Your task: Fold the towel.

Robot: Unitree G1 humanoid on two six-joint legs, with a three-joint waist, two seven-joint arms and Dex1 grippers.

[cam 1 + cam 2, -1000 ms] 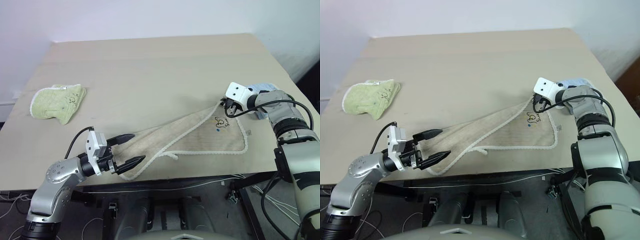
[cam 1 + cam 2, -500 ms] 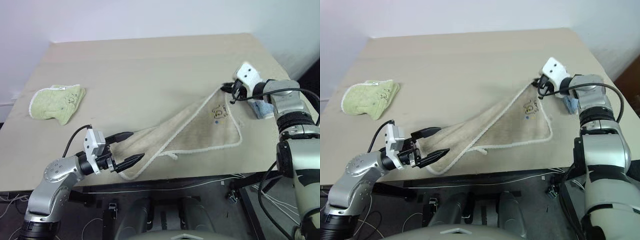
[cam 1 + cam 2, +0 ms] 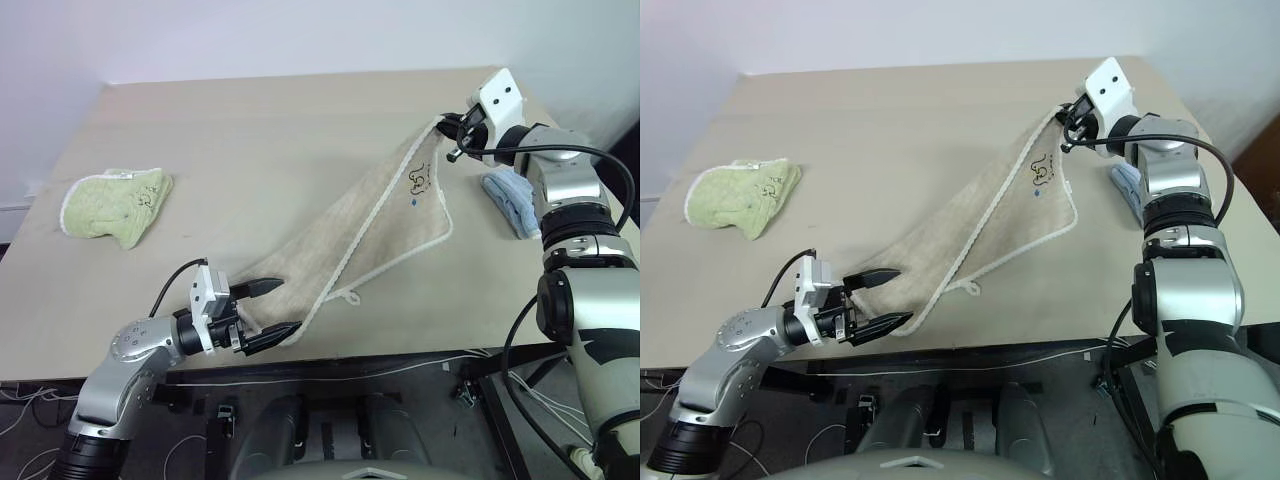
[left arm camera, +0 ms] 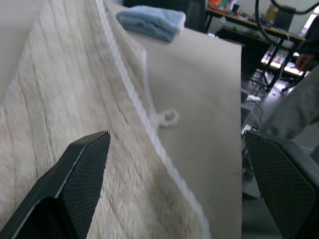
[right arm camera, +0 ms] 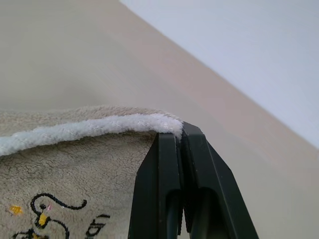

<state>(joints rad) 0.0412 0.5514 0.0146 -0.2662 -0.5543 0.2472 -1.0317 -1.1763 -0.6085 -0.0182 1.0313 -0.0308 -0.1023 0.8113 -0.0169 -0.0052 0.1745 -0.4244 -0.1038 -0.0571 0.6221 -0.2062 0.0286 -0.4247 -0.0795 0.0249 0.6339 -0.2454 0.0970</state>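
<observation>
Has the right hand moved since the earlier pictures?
Yes. The right hand, shut on the towel corner, has risen toward the table's far edge, past the blue cloth.

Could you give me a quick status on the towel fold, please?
Right gripper shut on towel corner, lifted. Left gripper open at near end. Nothing blocking.

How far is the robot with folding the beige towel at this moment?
Done: the right gripper is shut on one corner of the towel and holds it above the table. In hand: the towel hangs stretched from that corner down to its near end, where the left gripper stands open around the cloth without pinching it. Left: no fold is laid yet; the near end needs gripping and the halves bringing together.
</observation>
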